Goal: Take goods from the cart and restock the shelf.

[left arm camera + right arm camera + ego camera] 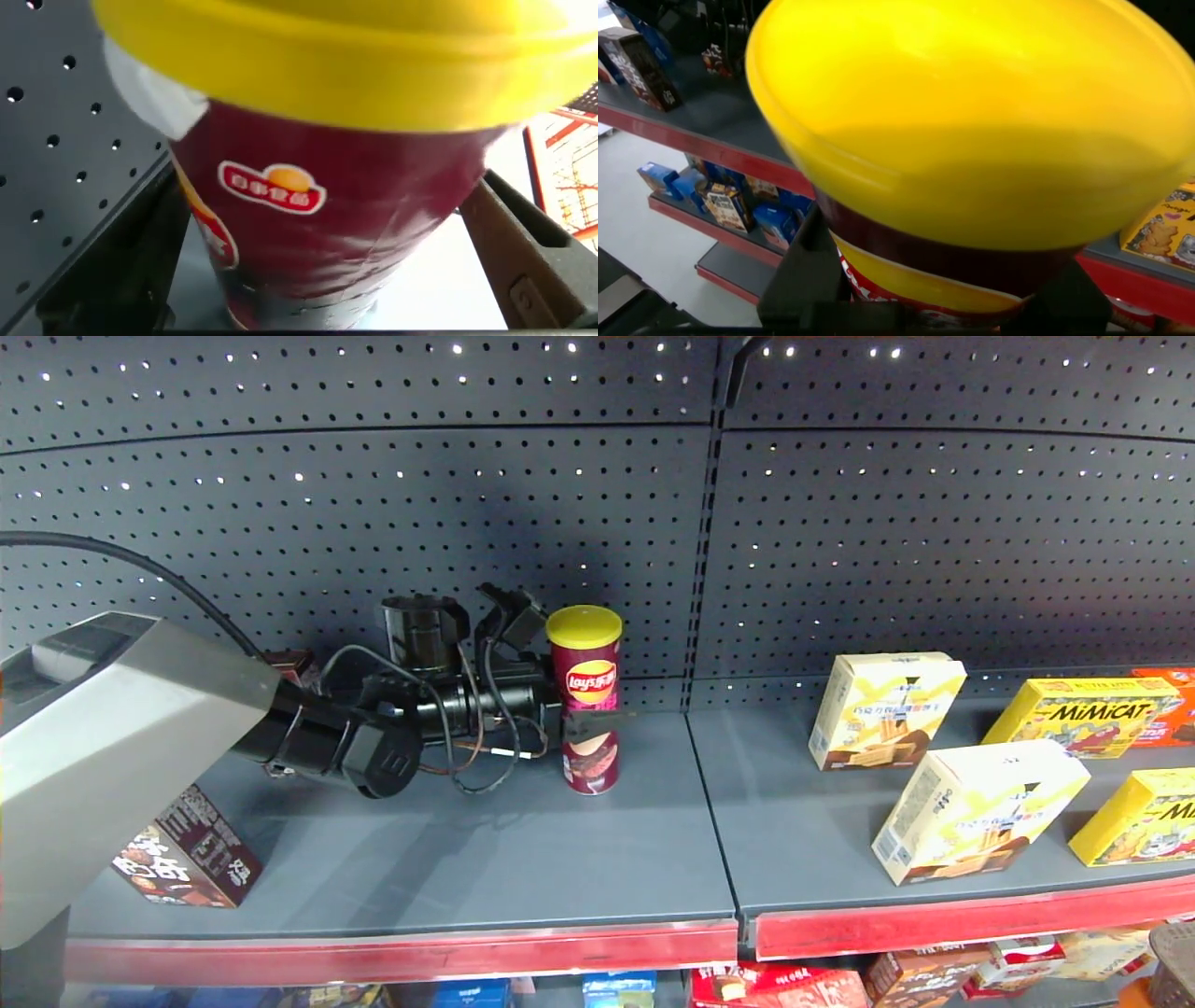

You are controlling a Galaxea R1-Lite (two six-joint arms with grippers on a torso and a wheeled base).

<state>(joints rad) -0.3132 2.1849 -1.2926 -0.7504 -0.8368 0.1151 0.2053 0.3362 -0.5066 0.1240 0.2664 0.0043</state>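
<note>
A dark red chips can (585,700) with a yellow lid stands upright on the grey shelf (485,859), close to the pegboard back wall. My left gripper (593,717) comes in from the left and is open around the can's middle. In the left wrist view the can (308,215) sits between the two fingers (140,261). My right gripper (934,299) is shut on a second chips can (971,121), whose yellow lid faces the camera, out in front of the shelving.
Two cream boxes (882,709) (976,812) and yellow boxes (1088,714) (1134,817) lie on the shelf's right half. A dark brown box (187,854) stands at the front left. Bare shelf lies in front of and right of the can. More goods fill the lower shelf (775,985).
</note>
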